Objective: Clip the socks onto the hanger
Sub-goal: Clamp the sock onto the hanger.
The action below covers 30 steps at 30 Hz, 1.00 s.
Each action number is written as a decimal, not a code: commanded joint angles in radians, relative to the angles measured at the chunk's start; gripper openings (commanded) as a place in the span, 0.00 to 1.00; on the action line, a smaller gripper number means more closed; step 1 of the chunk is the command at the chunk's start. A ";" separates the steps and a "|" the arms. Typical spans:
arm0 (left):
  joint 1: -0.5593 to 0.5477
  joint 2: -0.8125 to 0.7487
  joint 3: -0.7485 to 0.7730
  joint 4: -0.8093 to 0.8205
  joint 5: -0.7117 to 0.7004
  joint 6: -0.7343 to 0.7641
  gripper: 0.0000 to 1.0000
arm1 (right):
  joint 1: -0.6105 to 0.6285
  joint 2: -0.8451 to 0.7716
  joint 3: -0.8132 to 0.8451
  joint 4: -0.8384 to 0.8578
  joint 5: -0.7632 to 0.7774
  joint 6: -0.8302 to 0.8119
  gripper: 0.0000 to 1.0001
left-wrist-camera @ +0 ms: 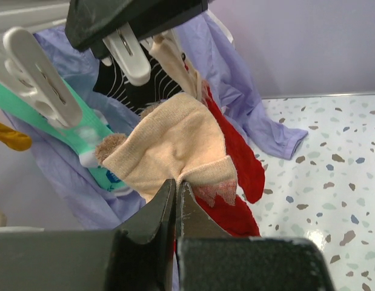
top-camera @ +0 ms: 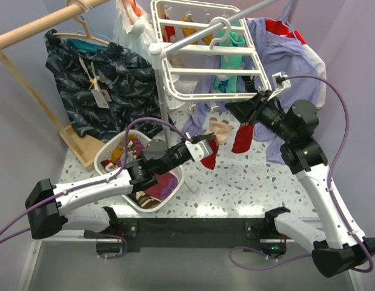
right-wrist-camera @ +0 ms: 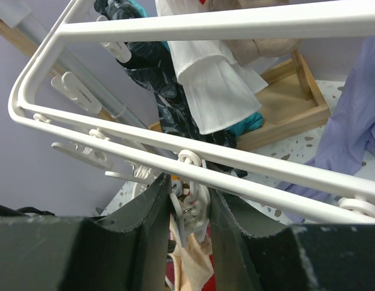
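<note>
speckled table (top-camera: 254, 182), clothes basket (top-camera: 101, 154), red socks (top-camera: 242, 140)

White-shelled arms (top-camera: 90, 188) with black joints and trailing purple cables (top-camera: 149, 119).

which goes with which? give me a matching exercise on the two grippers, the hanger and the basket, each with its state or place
1 left gripper
2 right gripper
3 hanger
4 laundry basket

a standing on the table
b shut on a red sock
c hooked over a grey rod
d clamped on a white clip

Pairs: 1-b, 2-d, 3-c, 4-a
</note>
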 commanded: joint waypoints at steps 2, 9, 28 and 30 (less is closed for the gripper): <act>-0.003 0.021 0.080 0.109 0.031 0.001 0.00 | 0.006 0.019 0.012 0.025 -0.081 -0.037 0.09; -0.003 0.050 0.109 0.105 0.037 0.004 0.00 | 0.006 0.015 -0.002 0.029 -0.093 -0.046 0.09; -0.003 0.070 0.103 0.074 0.029 -0.010 0.00 | 0.006 0.001 0.016 0.012 -0.070 -0.060 0.08; -0.003 0.073 0.103 0.071 0.031 -0.014 0.00 | 0.006 -0.002 0.013 0.014 -0.058 -0.060 0.08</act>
